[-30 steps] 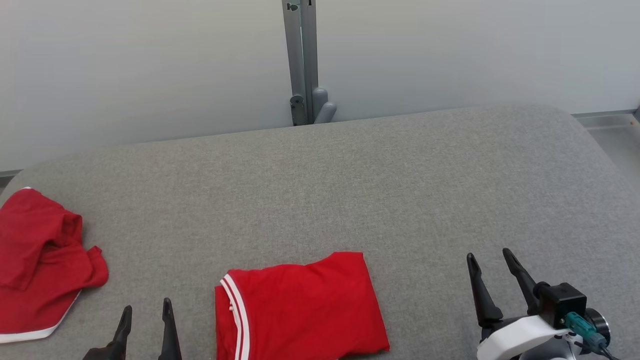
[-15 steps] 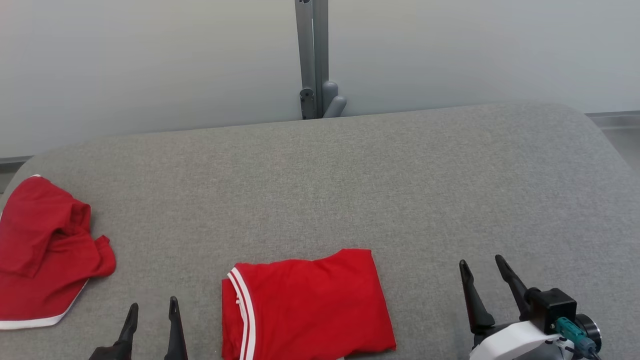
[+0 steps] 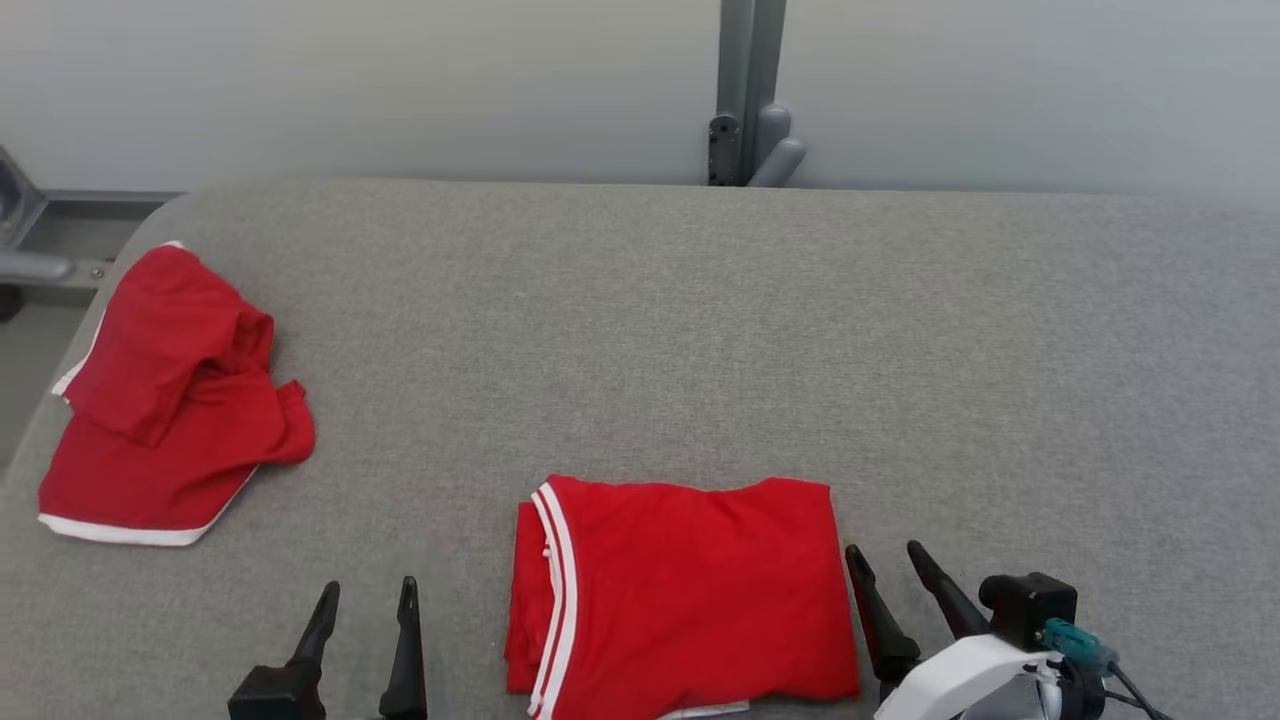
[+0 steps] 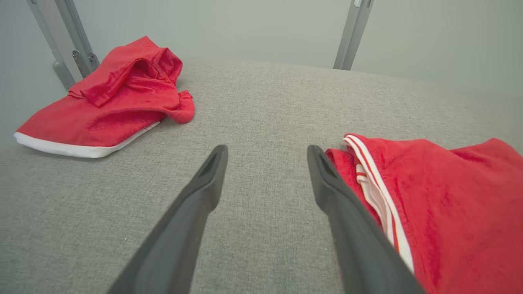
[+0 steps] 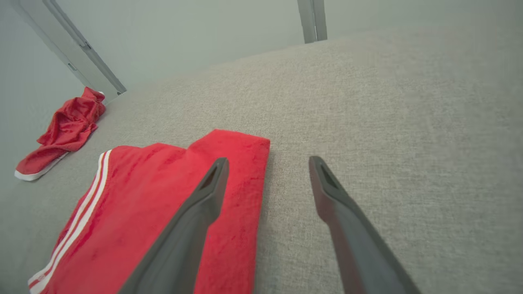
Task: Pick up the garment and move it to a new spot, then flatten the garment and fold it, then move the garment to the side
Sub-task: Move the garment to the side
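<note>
Now the folded red garment [image 3: 700, 590] lies between the wide-open, empty left fingers [image 3: 406, 640] and right fingers [image 3: 868, 600]; the right ones stand just beside its edge.

1. The folded garment [image 3: 690, 590] lies on the table [image 3: 700, 330] near its front edge, between the left gripper [image 3: 368, 587] and the right gripper [image 3: 884, 549].
2. The crumpled garment [image 3: 170, 400] lies well apart, at the table's left end.
3. A post [image 3: 750, 90] stands behind the table.

Light was even and diffuse, with only faint shadows edging the folded garment [image 3: 690, 590]. Wrist views bowed wide at the edges, with the near fingers [image 4: 192, 212] slightly soft.
</note>
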`<state>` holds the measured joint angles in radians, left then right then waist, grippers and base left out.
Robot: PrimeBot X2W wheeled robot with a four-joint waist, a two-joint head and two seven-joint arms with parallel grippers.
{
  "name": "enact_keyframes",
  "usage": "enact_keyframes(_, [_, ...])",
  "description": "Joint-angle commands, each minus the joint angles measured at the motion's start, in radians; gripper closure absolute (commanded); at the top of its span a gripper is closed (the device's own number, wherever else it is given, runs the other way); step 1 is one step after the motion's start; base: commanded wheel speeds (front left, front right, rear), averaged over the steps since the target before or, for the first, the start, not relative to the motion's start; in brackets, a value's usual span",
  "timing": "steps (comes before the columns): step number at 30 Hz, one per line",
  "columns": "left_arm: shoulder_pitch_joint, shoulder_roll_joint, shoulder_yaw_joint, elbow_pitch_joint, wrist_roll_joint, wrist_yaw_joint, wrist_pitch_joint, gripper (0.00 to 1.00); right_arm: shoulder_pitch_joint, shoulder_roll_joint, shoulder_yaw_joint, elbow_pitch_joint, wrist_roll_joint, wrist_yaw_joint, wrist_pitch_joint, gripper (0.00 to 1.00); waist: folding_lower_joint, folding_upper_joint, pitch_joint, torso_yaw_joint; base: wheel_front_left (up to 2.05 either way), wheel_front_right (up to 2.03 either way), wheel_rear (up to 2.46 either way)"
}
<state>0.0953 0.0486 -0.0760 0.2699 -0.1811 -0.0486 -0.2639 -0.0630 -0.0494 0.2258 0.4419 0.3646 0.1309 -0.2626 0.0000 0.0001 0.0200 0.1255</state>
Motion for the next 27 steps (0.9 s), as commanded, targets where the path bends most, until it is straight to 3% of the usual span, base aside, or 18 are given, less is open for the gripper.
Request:
enact_keyframes(1, [-0.018, 0.004, 0.001, 0.003, 0.011, -0.005, 0.000, 0.00, -0.021, -0.003, 0.014, 0.036, 0.027, 0.000, -0.003, 0.00, 0.0000, -0.0001, 0.055, 0.075, 0.00, 0.00, 0.00])
enact_keyframes(6, [-0.033, 0.003, 0.009, -0.002, 0.018, -0.013, 0.000, 0.00, -0.090, -0.005, 0.061, 0.144, 0.128, 0.000, -0.003, 0.00, 0.0000, -0.0001, 0.083, 0.120, 0.00, 0.00, 0.00])
enact_keyframes(14, [-0.043, 0.003, -0.004, -0.004, 0.002, -0.010, 0.000, 0.00, -0.133, -0.002, 0.106, 0.268, 0.166, 0.000, 0.003, 0.00, 0.0000, -0.0001, 0.107, 0.142, 0.00, 0.00, 0.00])
enact_keyframes(15, [-0.044, 0.003, -0.006, -0.004, 0.000, -0.008, 0.000, 0.00, -0.134, -0.002, 0.111, 0.281, 0.166, 0.000, 0.005, 0.19, 0.0000, -0.0001, 0.108, 0.141, 0.00, 0.00, 0.00])
enact_keyframes(16, [-0.045, 0.003, -0.008, -0.002, -0.001, -0.007, 0.000, 0.00, -0.136, 0.000, 0.114, 0.288, 0.173, 0.000, 0.006, 0.77, 0.0000, -0.0001, 0.107, 0.140, 0.00, 0.00, 0.00])
enact_keyframes(17, [-0.046, 0.003, -0.009, -0.002, -0.004, -0.006, 0.000, 0.00, -0.137, 0.000, 0.116, 0.289, 0.174, 0.000, 0.006, 1.00, 0.0000, -0.0001, 0.107, 0.137, 0.00, 0.00, 0.00])
enact_keyframes(22, [-0.047, 0.004, -0.013, 0.002, 0.001, -0.015, 0.000, 0.00, -0.140, -0.009, 0.087, 0.248, 0.161, -0.001, 0.001, 1.00, 0.0000, -0.0001, 0.088, 0.104, 0.00, 0.00, 0.00])
enact_keyframes(27, [-0.021, 0.004, -0.005, 0.008, 0.010, -0.025, 0.000, 0.00, -0.117, -0.009, 0.051, 0.224, 0.162, -0.001, -0.001, 1.00, 0.0000, -0.0001, 0.032, 0.008, 0.00, 0.00, 0.00])
